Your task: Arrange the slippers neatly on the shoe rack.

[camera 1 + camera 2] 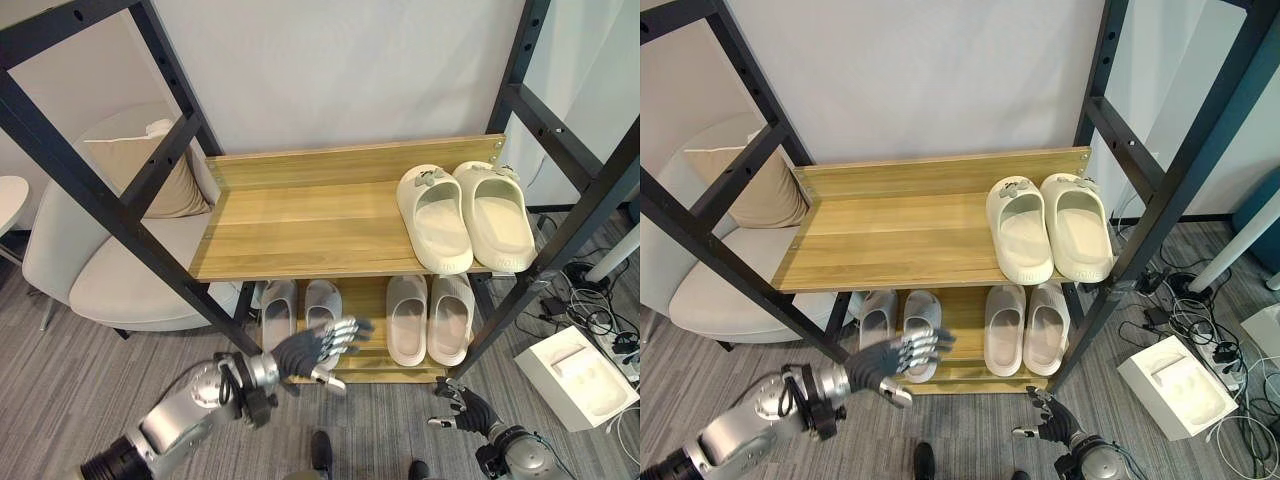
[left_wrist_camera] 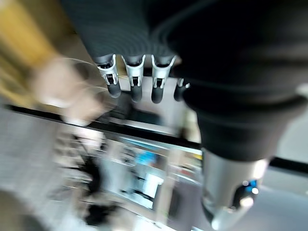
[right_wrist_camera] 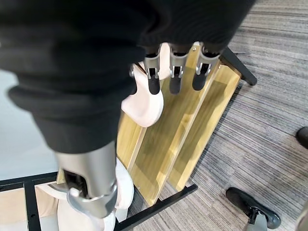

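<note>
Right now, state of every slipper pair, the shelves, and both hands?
cream slippers: paired side by side, right end of upper shelf, toes toward the robot.
light pink slippers: paired, lower shelf right.
grey-white slippers: paired, lower shelf left, partly behind left hand.
upper shelf: bare left of the cream pair.
left hand: open, fingers spread, holding nothing.
right hand: low by the rack's right post, relaxed, holding nothing.

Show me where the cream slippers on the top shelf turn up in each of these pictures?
Left eye view: cream slippers, right end of the upper shelf.
Right eye view: same pair, right end again.
Left wrist view: too blurred to tell.
Right wrist view: I cannot pick them out.
Shared landmark: the wooden upper shelf.
</note>
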### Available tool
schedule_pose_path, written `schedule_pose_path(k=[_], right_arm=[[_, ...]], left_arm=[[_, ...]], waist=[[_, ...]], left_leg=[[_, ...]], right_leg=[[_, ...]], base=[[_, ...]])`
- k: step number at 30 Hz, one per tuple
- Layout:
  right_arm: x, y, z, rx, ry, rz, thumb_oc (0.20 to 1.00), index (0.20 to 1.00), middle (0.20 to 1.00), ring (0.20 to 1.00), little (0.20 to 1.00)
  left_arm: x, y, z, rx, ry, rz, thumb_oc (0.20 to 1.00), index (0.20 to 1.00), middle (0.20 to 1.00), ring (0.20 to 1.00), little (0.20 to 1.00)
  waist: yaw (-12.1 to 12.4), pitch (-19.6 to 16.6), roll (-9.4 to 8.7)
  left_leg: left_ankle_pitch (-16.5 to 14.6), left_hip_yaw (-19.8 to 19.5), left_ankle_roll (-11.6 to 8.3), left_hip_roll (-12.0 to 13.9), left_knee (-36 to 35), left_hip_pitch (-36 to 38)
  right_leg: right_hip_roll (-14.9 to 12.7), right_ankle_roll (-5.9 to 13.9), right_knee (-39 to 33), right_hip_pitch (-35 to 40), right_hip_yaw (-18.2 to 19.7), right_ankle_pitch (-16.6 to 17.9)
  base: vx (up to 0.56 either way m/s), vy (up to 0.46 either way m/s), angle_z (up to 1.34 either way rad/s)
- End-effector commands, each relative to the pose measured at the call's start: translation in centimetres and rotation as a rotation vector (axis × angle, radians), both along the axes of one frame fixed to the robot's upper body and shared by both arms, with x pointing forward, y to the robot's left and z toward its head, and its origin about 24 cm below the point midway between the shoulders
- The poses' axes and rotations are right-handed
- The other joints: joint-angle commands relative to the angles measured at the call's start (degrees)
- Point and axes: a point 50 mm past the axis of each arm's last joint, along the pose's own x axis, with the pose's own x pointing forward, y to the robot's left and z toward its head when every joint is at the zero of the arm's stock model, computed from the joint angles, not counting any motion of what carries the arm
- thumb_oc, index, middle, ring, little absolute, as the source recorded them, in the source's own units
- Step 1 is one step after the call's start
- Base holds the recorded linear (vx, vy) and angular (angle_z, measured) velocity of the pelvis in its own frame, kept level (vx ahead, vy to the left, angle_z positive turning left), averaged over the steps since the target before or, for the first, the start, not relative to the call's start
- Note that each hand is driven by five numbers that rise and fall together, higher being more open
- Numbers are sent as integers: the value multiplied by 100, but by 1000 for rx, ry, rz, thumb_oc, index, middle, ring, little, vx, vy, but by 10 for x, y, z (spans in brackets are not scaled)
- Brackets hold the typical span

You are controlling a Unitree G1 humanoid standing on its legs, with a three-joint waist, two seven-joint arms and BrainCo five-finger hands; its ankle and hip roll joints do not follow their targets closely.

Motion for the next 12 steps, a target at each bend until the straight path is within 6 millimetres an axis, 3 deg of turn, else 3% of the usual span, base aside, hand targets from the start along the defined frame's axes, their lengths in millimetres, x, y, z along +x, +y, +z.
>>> schedule_pose_path(k=[1,2,3,4,5,6,8,12], right_arm=[[22,16,15,64,-115,43,1000,1000,1000,1000,1000],[22,17,14,66,-112,32,1000,1000,1000,1000,1000],[23,17,14,65,-113,33,1000,1000,1000,1000,1000],[22,15,12,64,-103,-4,1000,1000,1000,1000,1000],[21,13,10,61,-97,-30,1000,1000,1000,1000,1000],[21,12,9,59,-94,-44,1000,1000,1000,1000,1000],[20,10,6,58,-87,-93,1000,1000,1000,1000,1000],[20,11,3,59,-87,-126,1000,1000,1000,1000,1000]], left_arm=[[25,-4,16,22,-189,26,1000,1000,1000,1000,1000],[20,21,-32,103,-55,271,1000,1000,1000,1000,1000],[20,21,-33,102,-56,272,1000,1000,1000,1000,1000],[9,39,-72,233,36,467,1000,1000,1000,1000,1000],[2,47,-89,234,108,606,1000,1000,1000,1000,1000],[-1,46,-96,224,143,639,1000,1000,1000,1000,1000],[-7,60,-114,197,243,894,1000,1000,1000,1000,1000],[-7,64,-126,193,309,1051,1000,1000,1000,1000,1000]], waist=[[49,129,-376],[69,125,-391],[59,112,-385],[98,91,-416],[118,101,-414],[115,86,-414],[162,66,-446],[177,59,-461]], left_leg=[[-571,191,-243,46,4,723],[-595,200,-238,64,4,769],[-571,193,-234,58,4,738],[-568,191,-228,61,4,758],[-575,178,-228,67,4,773],[-548,170,-223,64,4,743],[-525,148,-225,58,4,731],[-511,121,-233,56,4,733]], right_leg=[[-233,334,24,-266,-92,68],[-225,329,35,-229,-80,41],[-230,327,30,-253,-85,62],[-230,313,31,-239,-87,60],[-225,306,41,-223,-91,44],[-229,301,39,-245,-108,61],[-223,280,44,-238,-132,60],[-221,272,53,-219,-176,47]], base=[[22,7,-9],[0,0,0],[17,1,-9],[6,-5,-4],[8,-4,-6],[-4,-5,6],[-7,-9,14],[-4,-8,8]])
